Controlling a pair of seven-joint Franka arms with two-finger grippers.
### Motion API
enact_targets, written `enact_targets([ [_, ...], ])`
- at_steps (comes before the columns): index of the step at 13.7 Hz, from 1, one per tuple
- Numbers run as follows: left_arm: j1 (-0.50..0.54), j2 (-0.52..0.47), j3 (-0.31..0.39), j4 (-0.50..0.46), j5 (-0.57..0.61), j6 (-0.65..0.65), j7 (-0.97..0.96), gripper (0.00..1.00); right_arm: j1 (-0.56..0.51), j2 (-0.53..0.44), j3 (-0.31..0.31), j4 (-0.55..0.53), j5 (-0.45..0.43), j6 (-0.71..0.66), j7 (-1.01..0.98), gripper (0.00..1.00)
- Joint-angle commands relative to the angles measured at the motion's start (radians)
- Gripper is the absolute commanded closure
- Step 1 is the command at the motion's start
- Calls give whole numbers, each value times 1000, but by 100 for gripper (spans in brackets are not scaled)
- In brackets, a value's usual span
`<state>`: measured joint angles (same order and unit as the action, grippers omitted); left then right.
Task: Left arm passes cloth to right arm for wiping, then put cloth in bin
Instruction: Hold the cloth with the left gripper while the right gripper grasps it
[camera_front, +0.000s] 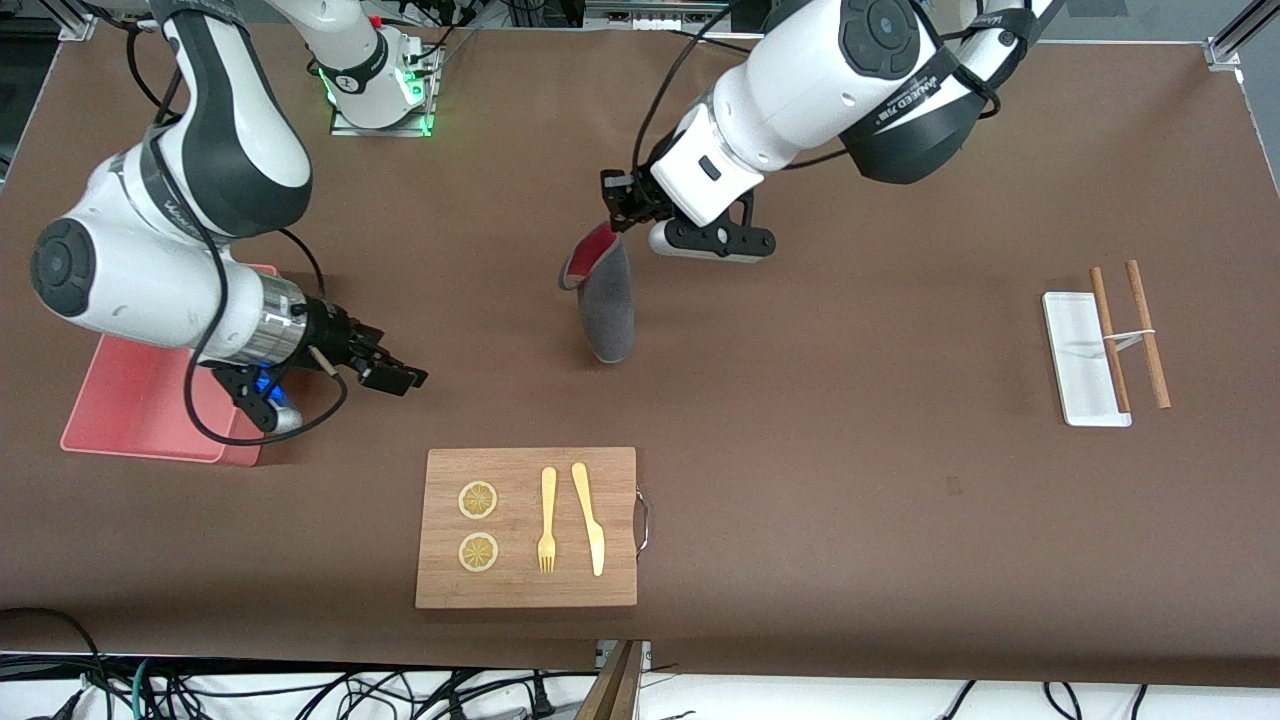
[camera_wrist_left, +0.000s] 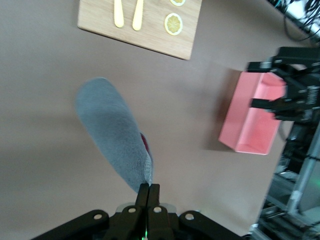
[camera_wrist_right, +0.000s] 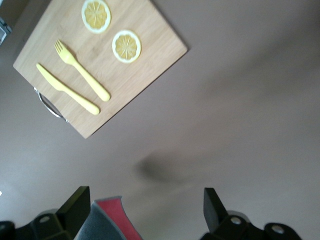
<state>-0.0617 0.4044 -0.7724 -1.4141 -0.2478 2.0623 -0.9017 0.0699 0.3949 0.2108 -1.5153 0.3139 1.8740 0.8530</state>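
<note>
The cloth (camera_front: 605, 300) hangs from the left gripper (camera_front: 622, 212) over the middle of the table (camera_front: 850, 450), well above the bare brown surface. It droops in a long fold, grey face outward, with a strip of its crimson face showing along the top edge near the fingers. In the left wrist view the cloth (camera_wrist_left: 114, 132) trails away from the left gripper (camera_wrist_left: 149, 192), whose fingers are pressed tight together on one corner of it.

The right gripper (camera_front: 392, 372) hovers toward the right arm's end of the table, beside the bin (camera_front: 140, 410), with its fingers spread wide and nothing between them. In the right wrist view the two fingertips (camera_wrist_right: 77, 200) stand well apart, and an end of the cloth (camera_wrist_right: 107, 220) shows low between them, farther off. The bin sits under the right arm, partly covered by it; the left wrist view shows the bin (camera_wrist_left: 250, 120) with nothing visible in it.

Nearer the front camera than the cloth lies a board (camera_front: 527, 527) carrying two lemon slices (camera_front: 478, 500), a fork (camera_front: 547, 520) and a knife (camera_front: 589, 518), side by side. Toward the left arm's end of the table rests a tray (camera_front: 1080, 360), with two wooden sticks (camera_front: 1128, 335) at one side of it.
</note>
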Motion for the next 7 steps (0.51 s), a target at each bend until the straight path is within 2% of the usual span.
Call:
enact_targets([
  [1, -29, 28, 4, 89, -28, 2, -106, 100, 8, 8, 47, 0, 22, 8, 107, 0],
  [7, -33, 48, 5, 141, -47, 10, -134, 100, 19, 24, 123, 6, 25, 68, 209, 0],
])
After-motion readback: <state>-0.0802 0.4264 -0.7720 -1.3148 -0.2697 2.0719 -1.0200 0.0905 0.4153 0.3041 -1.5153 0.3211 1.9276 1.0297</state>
